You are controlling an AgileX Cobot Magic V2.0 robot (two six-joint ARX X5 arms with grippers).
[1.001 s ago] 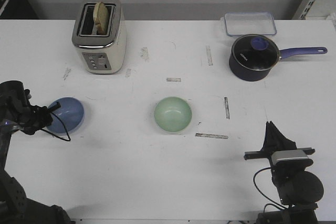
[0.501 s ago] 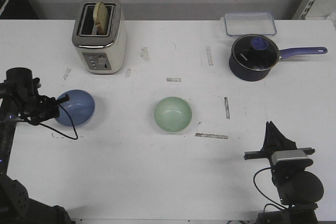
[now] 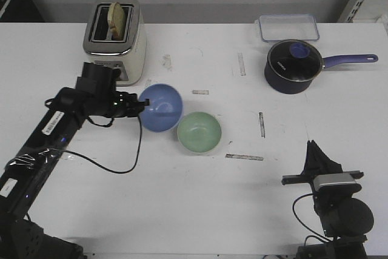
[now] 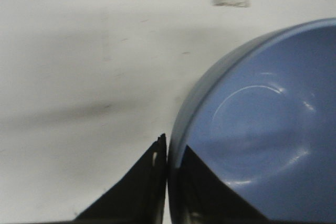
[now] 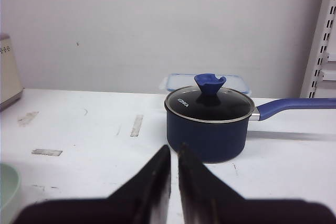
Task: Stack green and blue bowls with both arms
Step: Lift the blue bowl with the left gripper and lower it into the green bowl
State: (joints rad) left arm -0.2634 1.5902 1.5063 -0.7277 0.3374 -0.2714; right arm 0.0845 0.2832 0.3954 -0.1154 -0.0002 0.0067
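The left claw (image 3: 140, 105) is clamped on the rim of the blue bowl (image 3: 161, 107), one finger inside the bowl and one outside, as the left wrist view confirms (image 4: 168, 163). The blue bowl is tilted, with its opening facing partly toward the camera, and sits just beside the green bowl (image 3: 199, 132), overlapping that bowl's upper-left edge in the front view. Whether the two bowls touch cannot be determined. The green bowl rests upright on the white worktop (image 3: 182, 198), near its centre.

The right claw (image 3: 316, 157) is positioned near the front right of the worktop, well apart from both bowls. Its fingers are nearly together, with only a thin gap between them, and it grips nothing (image 5: 174, 166).
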